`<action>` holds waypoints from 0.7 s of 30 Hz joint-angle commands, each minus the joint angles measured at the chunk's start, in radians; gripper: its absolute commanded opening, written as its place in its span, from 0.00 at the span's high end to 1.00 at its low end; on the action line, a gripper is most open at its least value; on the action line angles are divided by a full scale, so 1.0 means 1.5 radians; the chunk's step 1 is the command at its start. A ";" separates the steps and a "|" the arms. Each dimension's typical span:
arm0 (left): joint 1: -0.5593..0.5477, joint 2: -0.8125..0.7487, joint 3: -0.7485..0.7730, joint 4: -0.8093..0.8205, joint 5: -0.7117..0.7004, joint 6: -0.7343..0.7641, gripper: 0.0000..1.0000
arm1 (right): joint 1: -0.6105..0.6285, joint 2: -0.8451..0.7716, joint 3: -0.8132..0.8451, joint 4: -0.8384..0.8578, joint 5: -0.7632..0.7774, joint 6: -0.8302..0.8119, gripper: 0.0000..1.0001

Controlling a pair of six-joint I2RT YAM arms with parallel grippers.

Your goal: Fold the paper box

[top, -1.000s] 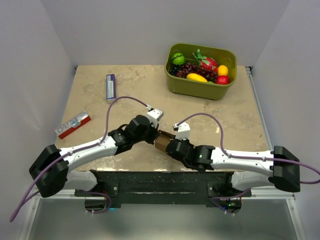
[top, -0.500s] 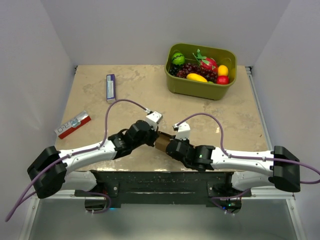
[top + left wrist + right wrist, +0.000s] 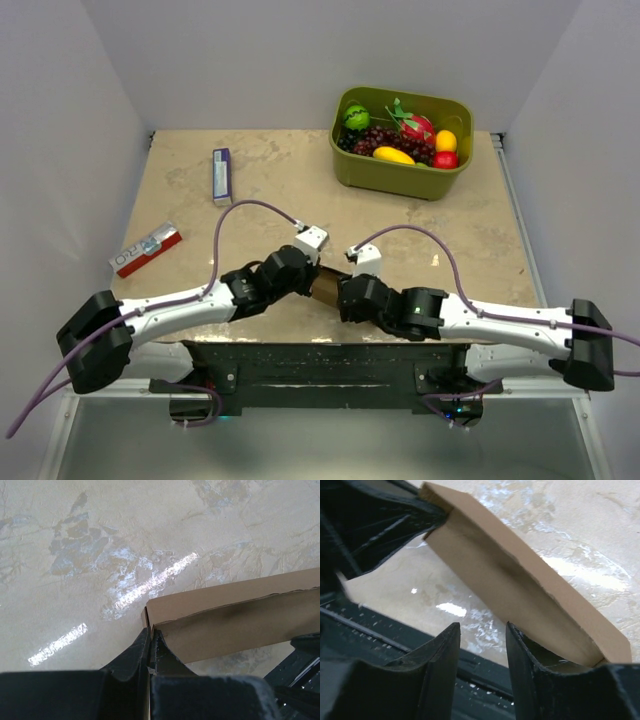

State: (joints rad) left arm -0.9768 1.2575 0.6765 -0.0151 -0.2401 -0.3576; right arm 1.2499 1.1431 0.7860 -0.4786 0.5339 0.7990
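- Paper box point(image 3: 325, 288): plain brown card, unprinted. Located mid near edge of desk point(image 3: 460, 230), between the two wrists. Wrist views show long panels meeting at a crease, w/ a dark gap between layers. Tilted; appears raised off the surface.
- Left gripper point(image 3: 150, 639): jaws fully closed, pinching one end of the paper box. The card edge runs in between the fingers point(image 3: 131, 655).
- Right gripper point(image 3: 482, 630): jaws parted, nothing between them; only desk surface seen in the gap. The paper box runs slantwise just beyond the fingertips and past one of the fingers point(image 3: 520, 645). Contact w/ that finger: cannot tell.
- Arms: both reach inward from the near corners; wrists meet approx. at the paper box.
- Green bin point(image 3: 400, 178): far right corner of desk, well apart from the paper box. Holds toy fruit point(image 3: 392, 155): dark grapes plus yellow, red and green pcs.
- Purple-and-white box point(image 3: 222, 175): slim, lying flat toward the far left corner.
- Red-and-white box point(image 3: 146, 249): printed, at the left edge, lying slantwise.
- Cables point(image 3: 235, 205): purple, one looped above each arm.
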 commanded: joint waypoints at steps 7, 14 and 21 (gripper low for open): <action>-0.012 0.029 0.011 -0.096 -0.008 -0.008 1.00 | 0.001 -0.130 0.056 -0.050 0.053 0.018 0.54; -0.017 0.029 0.012 -0.095 -0.009 -0.008 1.00 | 0.001 -0.138 0.032 -0.024 0.201 0.048 0.56; -0.020 0.029 0.012 -0.093 -0.011 -0.009 1.00 | 0.002 -0.127 -0.024 0.015 0.279 0.096 0.57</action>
State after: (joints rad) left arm -0.9913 1.2736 0.6987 -0.0406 -0.2707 -0.3573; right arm 1.2503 0.9375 0.7925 -0.5049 0.8173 0.8719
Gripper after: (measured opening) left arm 0.021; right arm 0.439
